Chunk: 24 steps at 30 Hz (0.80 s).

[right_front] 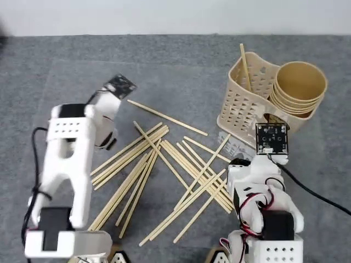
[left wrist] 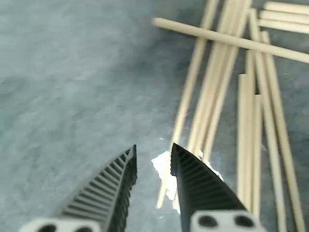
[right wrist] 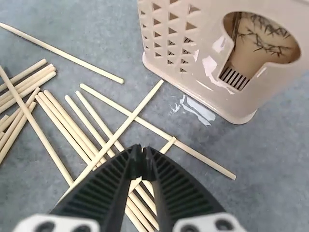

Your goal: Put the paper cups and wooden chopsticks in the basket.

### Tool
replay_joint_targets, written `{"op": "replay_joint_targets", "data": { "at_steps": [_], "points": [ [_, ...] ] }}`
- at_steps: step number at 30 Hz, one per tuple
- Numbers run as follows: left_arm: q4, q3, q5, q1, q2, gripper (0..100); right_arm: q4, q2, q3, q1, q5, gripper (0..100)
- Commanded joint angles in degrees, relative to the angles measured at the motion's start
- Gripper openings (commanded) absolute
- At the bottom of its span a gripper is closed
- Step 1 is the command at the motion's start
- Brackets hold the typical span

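Cups (right_front: 299, 87) sit in the basket (right_front: 244, 107), chopsticks (right_front: 164, 164) strewn beside it; left claw (left wrist: 153, 159), narrowly parted and empty, aligned to pinch one; right claw (right wrist: 142, 153) closed, empty, near basket

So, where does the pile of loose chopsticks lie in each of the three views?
High view: the chopsticks lie spread on the grey mat in the middle, between the two arms, left of the basket.
Left wrist view: the chopsticks lie just ahead of the left gripper.
Right wrist view: the chopsticks lie under and ahead of the right gripper, near the basket.
Shared landmark: the grey mat.
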Motion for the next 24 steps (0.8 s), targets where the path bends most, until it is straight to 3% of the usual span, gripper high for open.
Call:
{"op": "replay_joint_targets", "data": {
  "at_steps": [1,6,24],
  "points": [
    [-2.8,-2.7,-0.6,3.2,2.1,12,-0.7,-0.8,-0.4,0.0,-0.4,0.9],
    [-8.1,-3.3,-0.6,3.6,7.3,12,-0.9,-1.3,1.1,0.0,-0.3,0.9],
    [-8.4,-9.4,-0.6,8.1,18.1,12,-1.3,-1.4,1.4,-0.1,-0.2,0.9]
  ]
}}
